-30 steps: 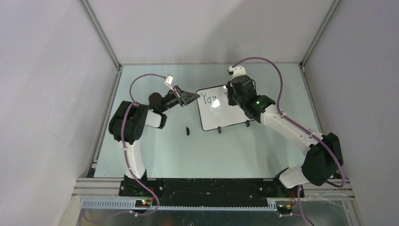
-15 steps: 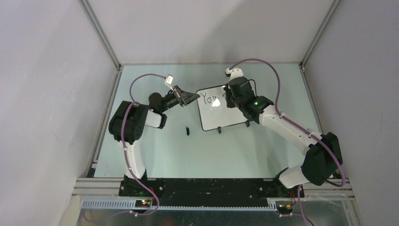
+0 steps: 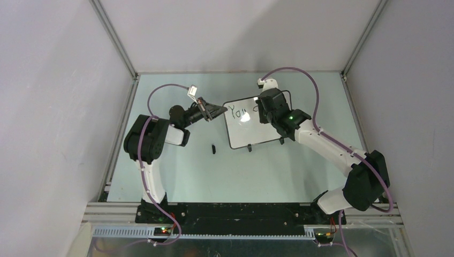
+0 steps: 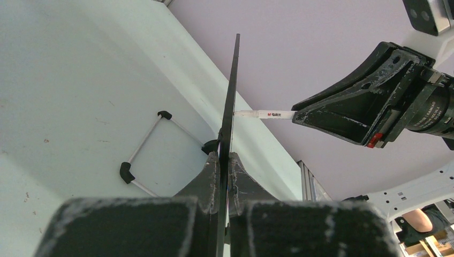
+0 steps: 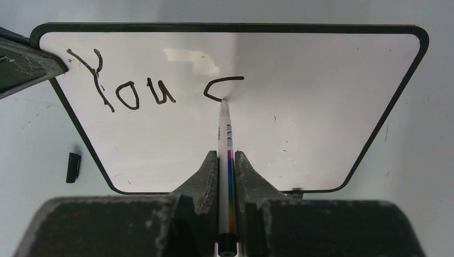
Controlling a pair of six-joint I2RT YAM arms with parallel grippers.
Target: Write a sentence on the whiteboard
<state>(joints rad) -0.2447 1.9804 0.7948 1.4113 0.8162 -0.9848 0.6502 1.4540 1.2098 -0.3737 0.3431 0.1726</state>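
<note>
Right wrist view reads sentence (image 5: 128,92) "You c"; right gripper (image 5: 226,158) clenches marker (image 5: 225,126); left gripper (image 4: 224,160) pinches whiteboard (image 5: 321,107) left edge; white room rightward.

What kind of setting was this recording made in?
Probably a lab robot cell: plain grey panel walls on aluminium frame posts enclose a pale green tabletop, with nothing domestic in view.
</note>
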